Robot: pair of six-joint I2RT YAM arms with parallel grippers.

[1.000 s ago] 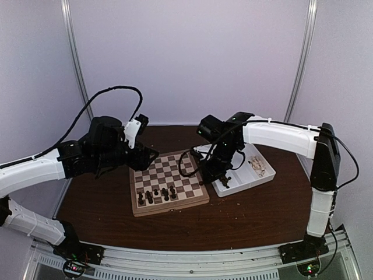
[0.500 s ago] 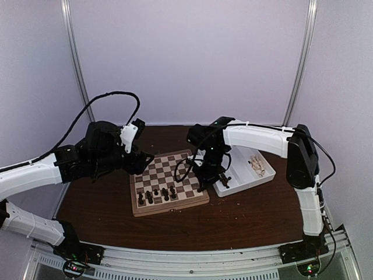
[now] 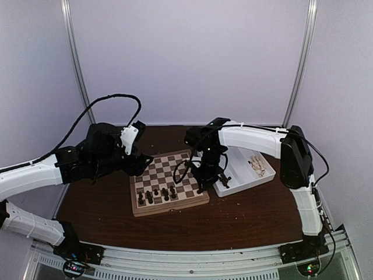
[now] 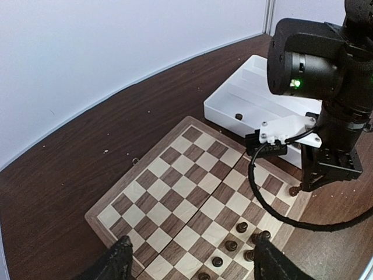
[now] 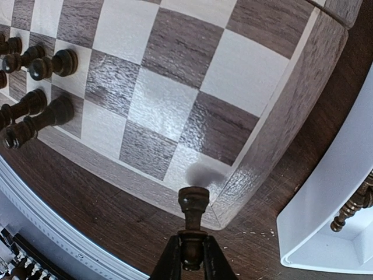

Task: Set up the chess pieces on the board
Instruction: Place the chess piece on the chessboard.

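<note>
The board [image 3: 165, 170] lies in the middle of the table. Several dark chess pieces [image 3: 156, 194] stand in its two near rows, toward the left. My right gripper [image 3: 204, 186] hangs over the board's near right corner. It is shut on one dark chess piece [image 5: 193, 217], which stands upright just above the corner square. The left wrist view shows that held piece [image 4: 294, 190] at the board's edge, below the right gripper. My left gripper [image 4: 192, 259] is open and empty above the board's left side [image 4: 175, 181], near the standing pieces [image 4: 233, 245].
A white compartmented tray [image 3: 247, 175] sits right of the board, close to the right gripper. It holds pale pieces [image 3: 257, 165] and a dark piece [image 4: 238, 116]. A black cable [image 4: 262, 192] loops from the right wrist over the board.
My right arm has moved down over the board's near right corner, carrying the dark piece. The left arm has barely shifted.
</note>
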